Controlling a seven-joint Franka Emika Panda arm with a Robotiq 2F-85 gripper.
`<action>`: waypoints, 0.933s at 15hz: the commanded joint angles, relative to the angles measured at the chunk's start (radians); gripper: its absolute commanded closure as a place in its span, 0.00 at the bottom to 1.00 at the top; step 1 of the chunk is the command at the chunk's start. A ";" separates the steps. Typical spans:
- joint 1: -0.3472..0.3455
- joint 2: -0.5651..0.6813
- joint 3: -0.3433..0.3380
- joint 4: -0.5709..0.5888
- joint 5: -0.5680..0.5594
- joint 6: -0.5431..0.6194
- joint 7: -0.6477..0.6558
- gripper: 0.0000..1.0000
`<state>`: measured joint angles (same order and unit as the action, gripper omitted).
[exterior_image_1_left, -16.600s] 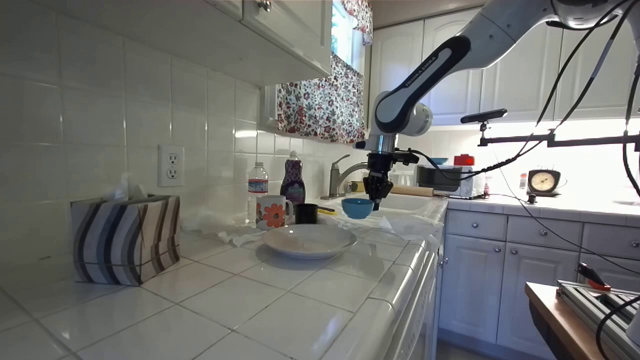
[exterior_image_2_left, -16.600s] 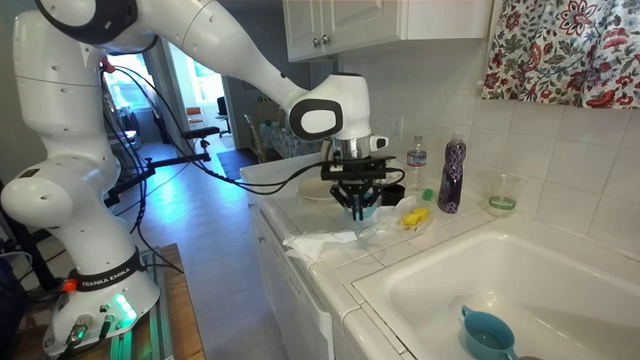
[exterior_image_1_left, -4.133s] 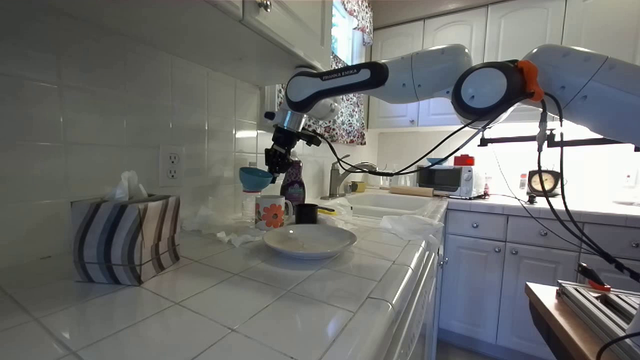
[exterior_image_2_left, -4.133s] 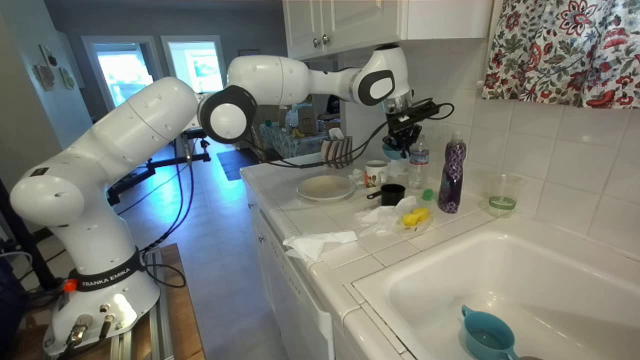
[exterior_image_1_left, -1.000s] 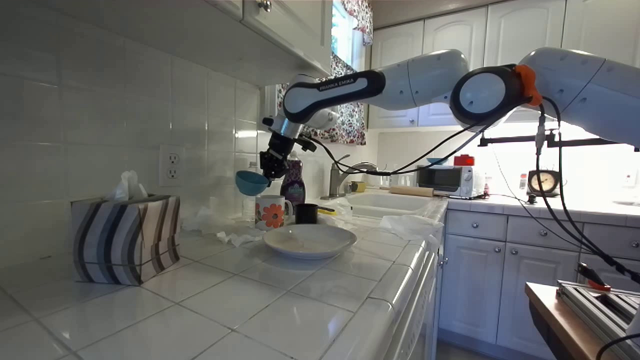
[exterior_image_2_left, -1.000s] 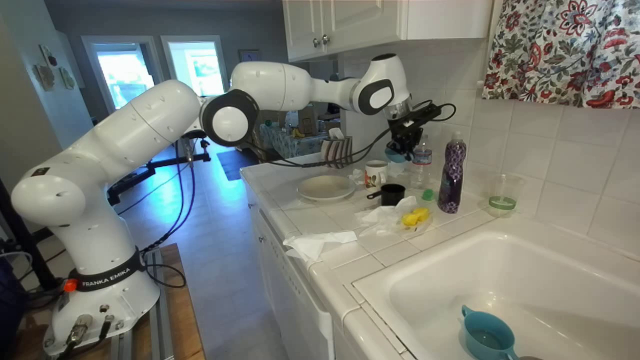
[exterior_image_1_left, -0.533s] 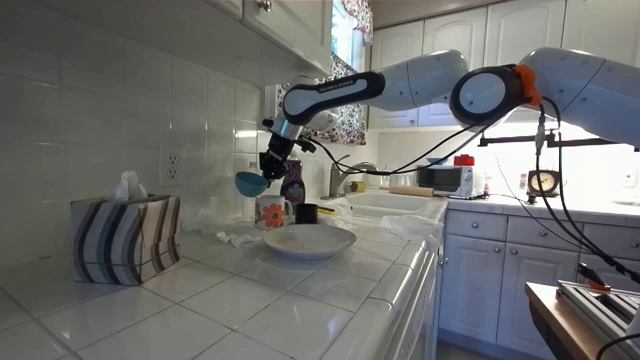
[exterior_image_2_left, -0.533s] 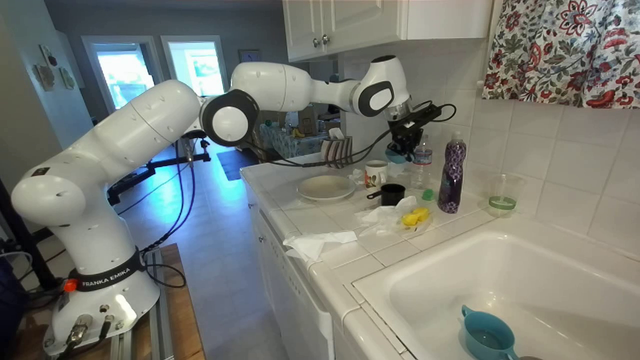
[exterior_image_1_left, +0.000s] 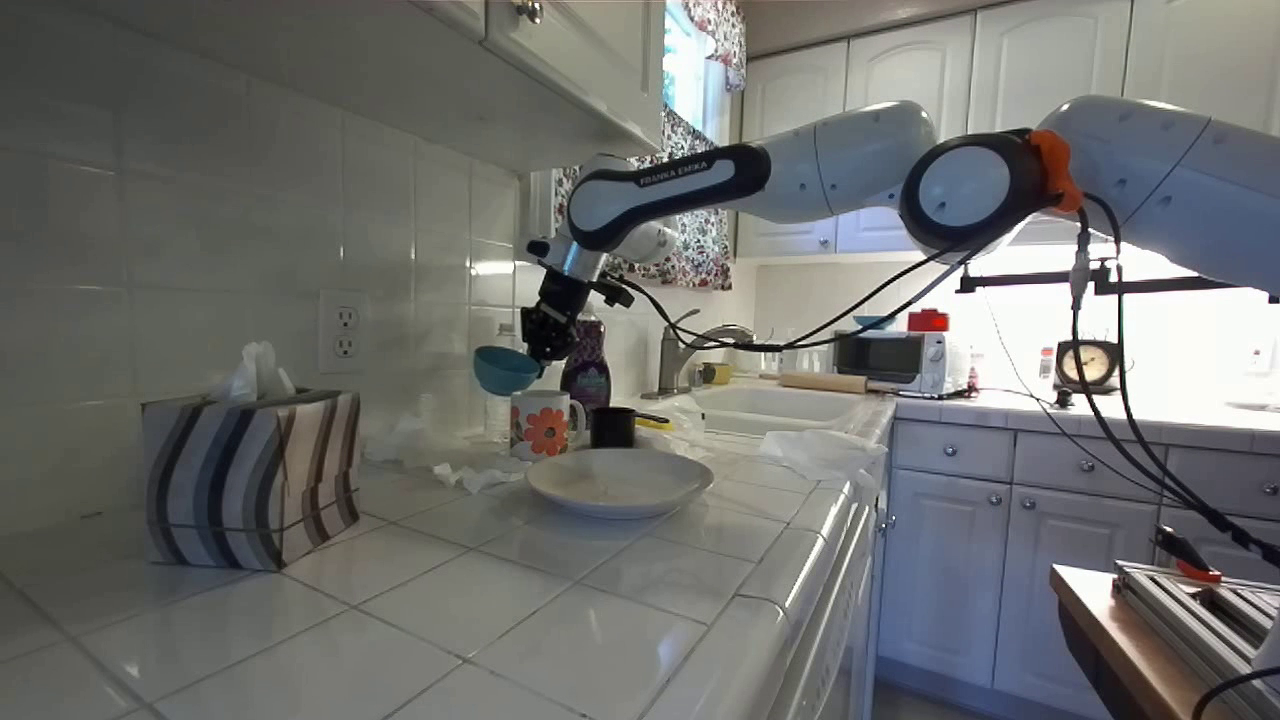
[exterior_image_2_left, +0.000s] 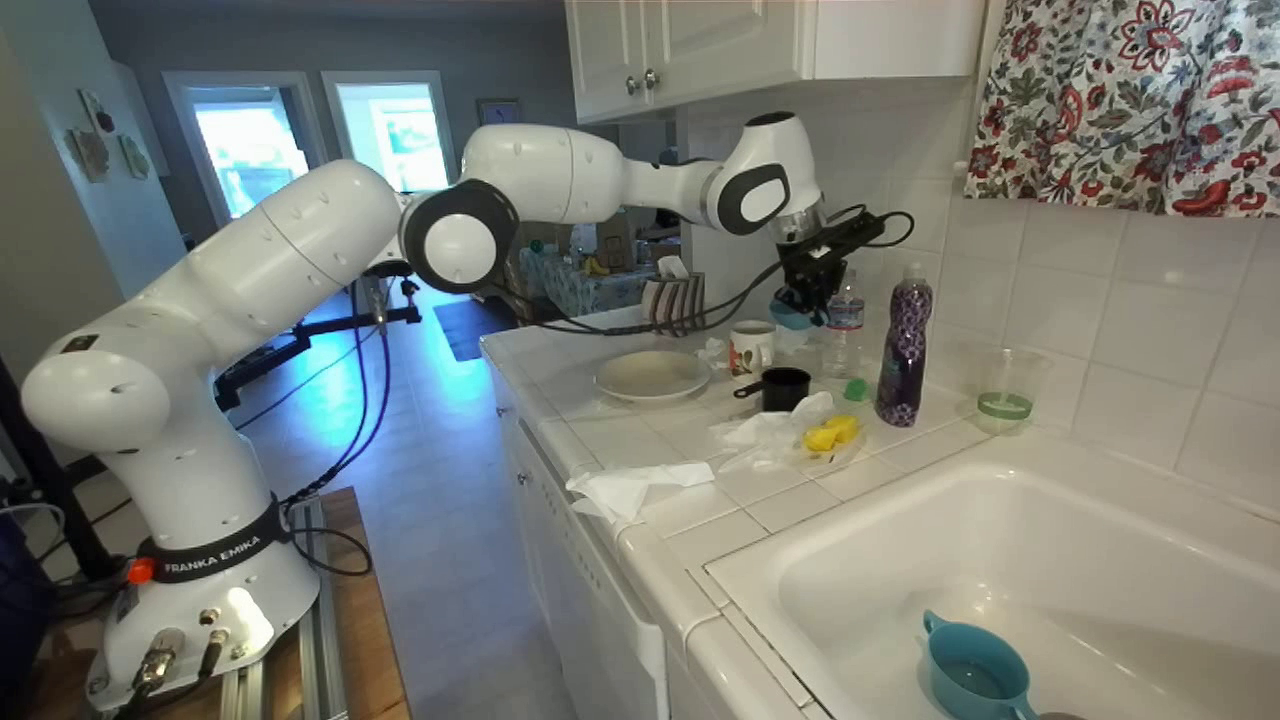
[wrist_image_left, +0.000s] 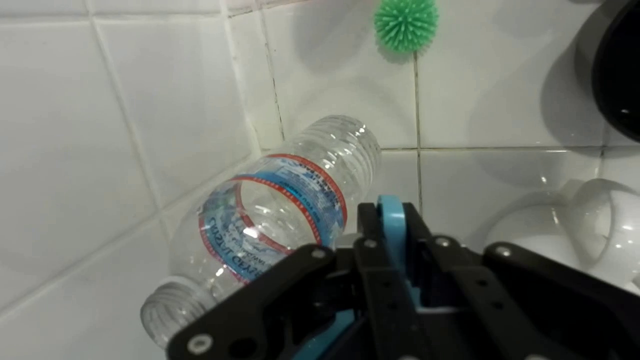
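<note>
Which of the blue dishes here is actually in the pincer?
The blue bowl held above the counter, gripped by the pincer. The blue cup rests in the sink, ungripped; a third blue dish appears atop the microwave.

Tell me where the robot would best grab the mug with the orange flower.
Probably by the handle of the flower mug, pinched from above: it is a slim loop sticking out from the wider, upright body. From the sink side, the black measuring cup stands close and could hinder. The jaws hold a blue bowl, so need freeing first.
</note>
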<state>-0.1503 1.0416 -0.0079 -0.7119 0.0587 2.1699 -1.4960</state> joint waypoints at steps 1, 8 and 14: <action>-0.014 -0.039 0.018 -0.043 0.017 -0.018 -0.019 0.97; -0.005 -0.003 0.005 -0.006 0.002 -0.009 0.000 0.97; 0.001 -0.009 0.004 -0.017 -0.001 -0.001 -0.002 0.97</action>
<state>-0.1530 1.0427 -0.0041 -0.7213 0.0602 2.1609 -1.4960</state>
